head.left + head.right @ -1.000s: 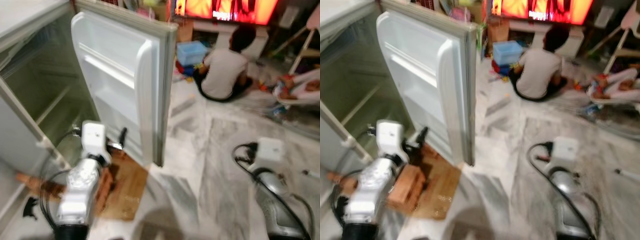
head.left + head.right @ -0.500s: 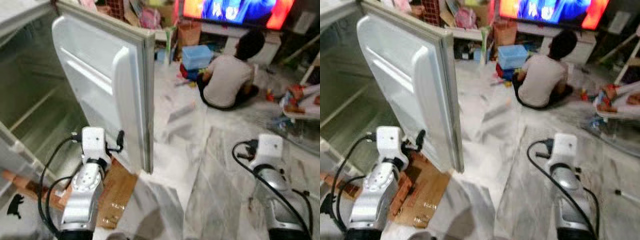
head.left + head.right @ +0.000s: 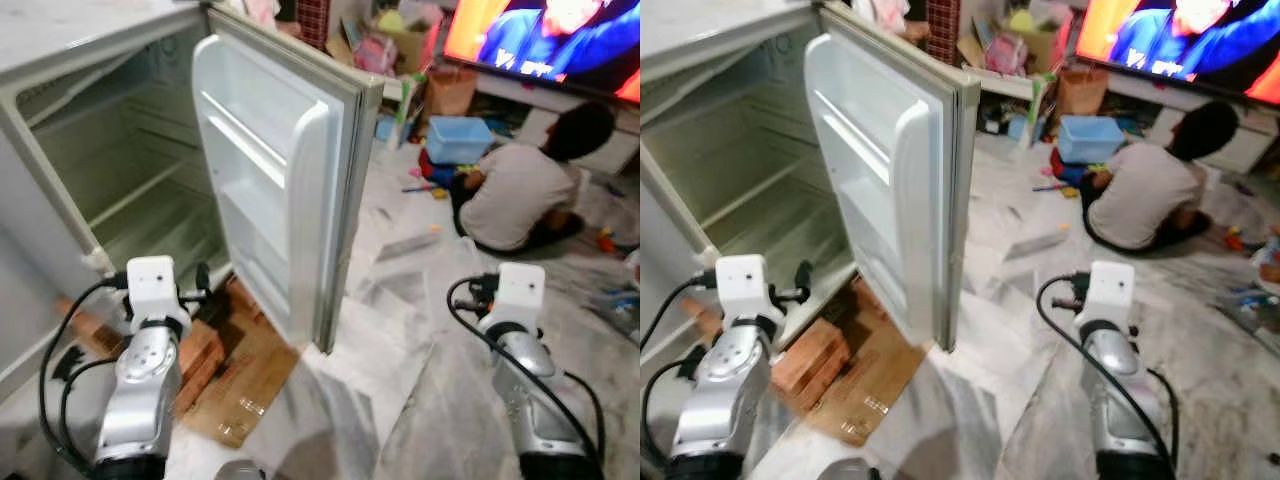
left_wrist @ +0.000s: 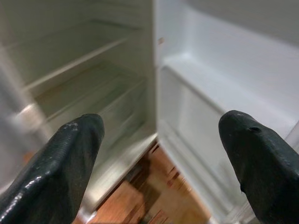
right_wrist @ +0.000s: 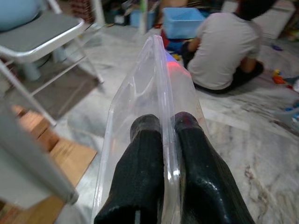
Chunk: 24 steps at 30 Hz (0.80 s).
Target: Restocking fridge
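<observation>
A: Where was the item?
B: Clear plastic container (image 5: 154, 98), pinched by its thin edge in the right pincer (image 5: 170, 128), well apart from the open fridge (image 3: 120, 190).
A: Risk?
B: Judged: edge grip could slip during the carry; fridge door (image 3: 290, 190) stood between.
A: Other pincer?
B: Left pincer (image 4: 161, 140) spread wide, empty, facing the shelves.

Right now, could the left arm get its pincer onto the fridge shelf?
Probably yes. The left pincer is open and empty, aimed at the fridge, whose door stands wide open. Nothing lies between it and the bare shelf.
</observation>
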Motion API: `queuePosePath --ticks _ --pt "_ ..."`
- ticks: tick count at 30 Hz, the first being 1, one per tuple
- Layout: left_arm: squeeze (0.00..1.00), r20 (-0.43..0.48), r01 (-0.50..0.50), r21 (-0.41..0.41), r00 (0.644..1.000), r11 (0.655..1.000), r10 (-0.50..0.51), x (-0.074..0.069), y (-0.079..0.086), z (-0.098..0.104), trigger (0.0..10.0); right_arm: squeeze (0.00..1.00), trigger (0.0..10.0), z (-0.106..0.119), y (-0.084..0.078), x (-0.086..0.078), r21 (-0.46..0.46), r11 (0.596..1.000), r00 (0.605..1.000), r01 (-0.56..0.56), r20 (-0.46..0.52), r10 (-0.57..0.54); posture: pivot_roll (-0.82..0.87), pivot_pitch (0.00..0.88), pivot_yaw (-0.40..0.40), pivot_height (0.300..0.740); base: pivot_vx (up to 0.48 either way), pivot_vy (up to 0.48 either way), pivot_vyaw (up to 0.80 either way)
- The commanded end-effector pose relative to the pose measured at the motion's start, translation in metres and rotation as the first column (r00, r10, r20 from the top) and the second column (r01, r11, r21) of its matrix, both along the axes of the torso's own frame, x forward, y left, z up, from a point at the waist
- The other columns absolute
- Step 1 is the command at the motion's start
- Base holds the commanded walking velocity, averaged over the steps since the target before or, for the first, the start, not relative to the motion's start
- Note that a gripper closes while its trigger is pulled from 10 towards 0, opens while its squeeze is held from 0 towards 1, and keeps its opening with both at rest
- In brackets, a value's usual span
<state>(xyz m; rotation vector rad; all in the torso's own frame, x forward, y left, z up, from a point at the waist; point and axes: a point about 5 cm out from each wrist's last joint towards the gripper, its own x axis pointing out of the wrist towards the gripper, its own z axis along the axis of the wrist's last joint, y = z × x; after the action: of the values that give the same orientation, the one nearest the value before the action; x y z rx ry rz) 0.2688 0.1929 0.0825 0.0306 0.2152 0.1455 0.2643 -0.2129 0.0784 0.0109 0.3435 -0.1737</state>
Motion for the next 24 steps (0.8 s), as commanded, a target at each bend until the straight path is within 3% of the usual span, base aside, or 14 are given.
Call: queuePosePath --ticks 1,11,16,20,24 --pt "0.0 0.023 0.037 -0.009 0.999 0.999 -0.037 0.008 -0.013 0.006 10.0 0.0 10.0 0.002 -0.007 -0.001 -0.006 1.0 1.0 0.018 0.009 -0.018 0.03 0.0 -0.043 0.74 0.48 0.0 0.0" --pt "0.0 0.033 0.013 -0.043 0.999 0.999 -0.012 0.012 -0.018 0.008 10.0 0.0 10.0 0.001 -0.007 0.0 -0.001 1.0 1.0 0.015 0.005 -0.015 0.03 0.0 -0.042 0.74 0.478 0.0 0.0" --pt "0.0 0.005 -0.09 -0.042 0.996 0.995 0.09 0.012 -0.008 0.005 10.0 0.0 10.0 0.0 -0.006 0.0 0.005 1.0 1.0 0.01 0.001 -0.01 0.03 0.0 -0.042 0.74 0.0 0.0 0.0" --pt "0.0 -0.027 -0.108 -0.067 0.994 0.992 0.107 0.014 -0.009 0.001 10.0 0.0 10.0 -0.001 -0.006 0.0 0.005 1.0 1.0 0.012 0.0 -0.012 0.03 0.0 -0.042 0.74 0.0 0.0 0.0" --pt "0.0 -0.156 -0.005 -0.056 0.988 0.998 -0.003 0.035 -0.039 -0.011 10.0 0.0 10.0 -0.002 -0.005 0.001 0.007 1.0 1.0 0.013 -0.004 -0.013 0.03 0.0 -0.046 0.74 0.0 0.0 0.0"
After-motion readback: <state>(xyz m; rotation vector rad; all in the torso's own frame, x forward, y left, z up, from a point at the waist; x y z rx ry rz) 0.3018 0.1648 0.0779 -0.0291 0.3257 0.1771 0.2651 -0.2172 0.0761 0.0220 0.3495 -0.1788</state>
